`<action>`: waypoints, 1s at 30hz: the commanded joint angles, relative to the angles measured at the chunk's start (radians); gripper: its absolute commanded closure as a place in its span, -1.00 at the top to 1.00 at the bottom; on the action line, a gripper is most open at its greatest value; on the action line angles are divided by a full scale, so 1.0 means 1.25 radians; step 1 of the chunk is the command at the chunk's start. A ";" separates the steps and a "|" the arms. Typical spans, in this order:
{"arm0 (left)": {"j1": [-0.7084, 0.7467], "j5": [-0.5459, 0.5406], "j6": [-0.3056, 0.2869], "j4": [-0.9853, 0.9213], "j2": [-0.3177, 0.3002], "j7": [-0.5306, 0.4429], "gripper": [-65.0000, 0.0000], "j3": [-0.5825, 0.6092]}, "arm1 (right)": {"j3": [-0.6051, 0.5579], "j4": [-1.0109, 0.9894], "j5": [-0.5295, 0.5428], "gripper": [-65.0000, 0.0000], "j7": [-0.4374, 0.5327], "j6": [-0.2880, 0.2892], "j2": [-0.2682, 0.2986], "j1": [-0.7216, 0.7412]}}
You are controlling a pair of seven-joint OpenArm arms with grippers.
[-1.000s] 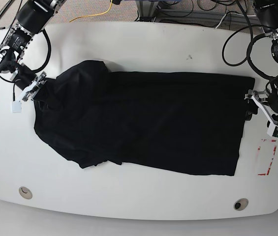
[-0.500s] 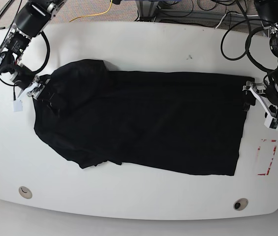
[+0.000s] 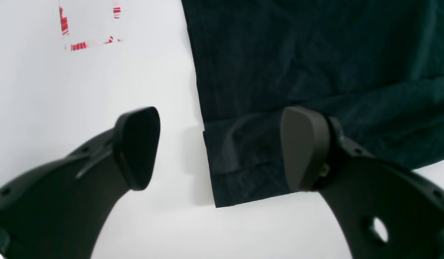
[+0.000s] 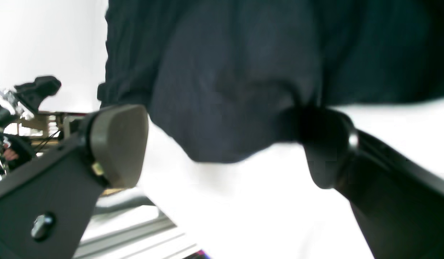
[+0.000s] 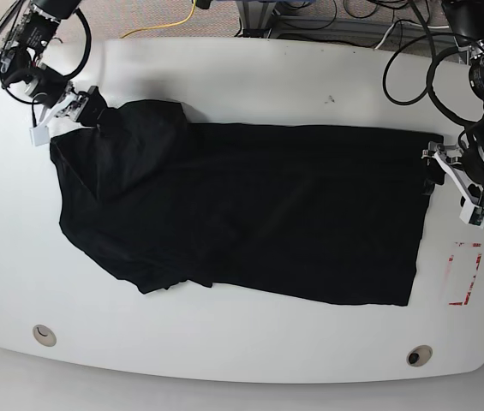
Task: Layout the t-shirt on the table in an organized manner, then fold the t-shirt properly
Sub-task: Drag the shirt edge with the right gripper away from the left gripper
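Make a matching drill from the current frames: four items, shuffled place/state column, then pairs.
Items:
1. left gripper
2. right gripper
3. red tape outline
4. t-shirt

Descriptions:
A. spread across the middle of the table, one end bunched
B. open, at the bunched end of the shirt
C. on bare tabletop beside the shirt's straight edge
D. open, straddling a folded-over corner of the straight edge

Pairs: 1-D, 2-B, 3-C, 4-A
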 commanded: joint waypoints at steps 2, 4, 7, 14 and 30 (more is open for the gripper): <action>-0.010 -0.009 -0.002 0.014 -0.014 -0.015 0.49 -0.004 | 0.004 0.016 0.022 1.00 0.023 0.004 0.019 -0.028; -0.010 -0.009 -0.002 0.014 -0.014 -0.015 0.49 -0.004 | 0.004 0.016 0.021 1.00 0.032 0.004 0.030 -0.039; -0.010 -0.009 -0.002 0.014 -0.014 -0.015 0.49 0.002 | 0.004 0.016 0.020 1.00 0.043 0.004 0.047 -0.052; -0.010 -0.009 -0.002 0.014 -0.014 -0.015 0.49 0.024 | -0.003 0.015 0.017 1.00 0.098 0.004 0.054 -0.072; -0.011 -0.009 -0.002 0.014 -0.013 -0.015 0.49 0.024 | -0.057 0.013 -0.060 1.00 0.105 0.004 -0.012 -0.005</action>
